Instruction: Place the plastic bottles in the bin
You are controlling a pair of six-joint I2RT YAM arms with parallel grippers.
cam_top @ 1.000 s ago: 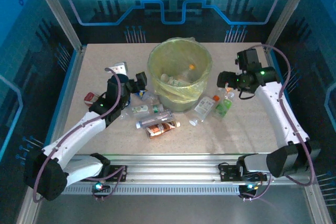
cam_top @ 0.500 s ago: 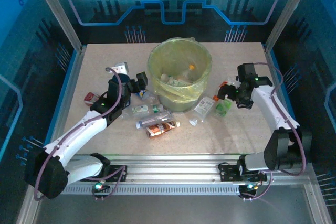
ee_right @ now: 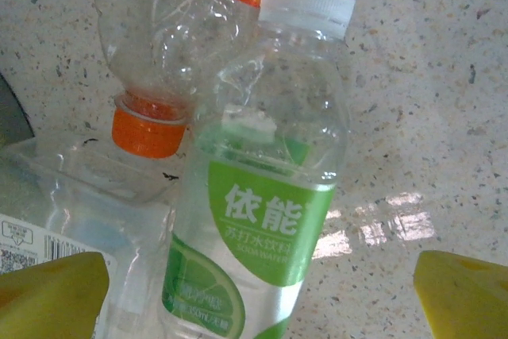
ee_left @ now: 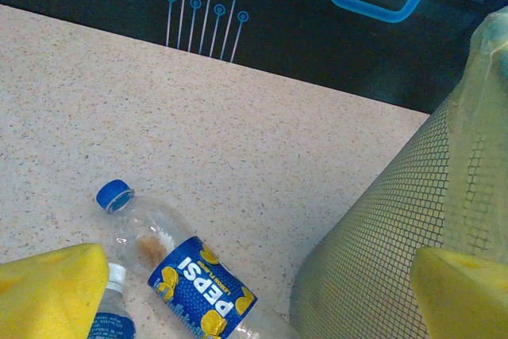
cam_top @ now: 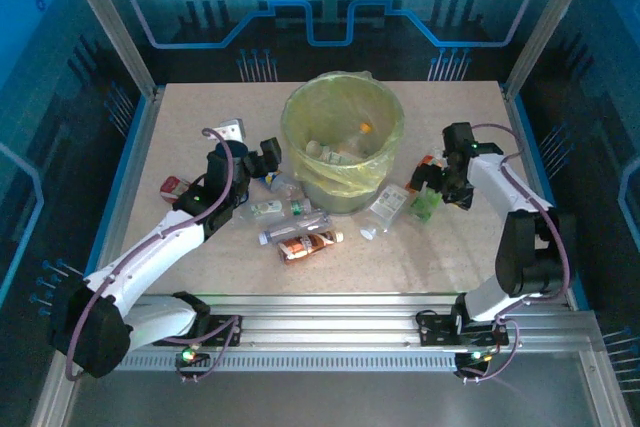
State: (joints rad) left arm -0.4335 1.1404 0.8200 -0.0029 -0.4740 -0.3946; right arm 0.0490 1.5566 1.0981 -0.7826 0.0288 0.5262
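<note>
The bin (cam_top: pixel 390 125) is a round mesh bucket lined with a yellow-green bag, standing mid-table with some bottles inside. Several plastic bottles lie in front of it. A green-label bottle (ee_right: pixel 262 220) lies under my open right gripper (ee_right: pixel 258 295), between its yellow pads (ee_right: pixel 464 295), beside an orange-capped bottle (ee_right: pixel 171 29). In the top view that gripper (cam_top: pixel 432 181) hovers over the green-label bottle (cam_top: pixel 425 207). My left gripper (cam_top: pixel 264 159) is open left of the bin, above a blue Pepsi bottle (ee_left: pixel 198 283) that lies against the bin's mesh wall (ee_left: pixel 381 236).
A clear white-label pack (cam_top: pixel 388 205), a blue-label bottle (cam_top: pixel 293 227) and a red-brown-label bottle (cam_top: pixel 310 244) lie before the bin. A red object (cam_top: pixel 172 185) and a grey block (cam_top: pixel 230 129) sit at the left. Metal frame posts border the table.
My right arm has swung in and come down over the green-label bottle, jaws still open. The left arm has barely moved.
</note>
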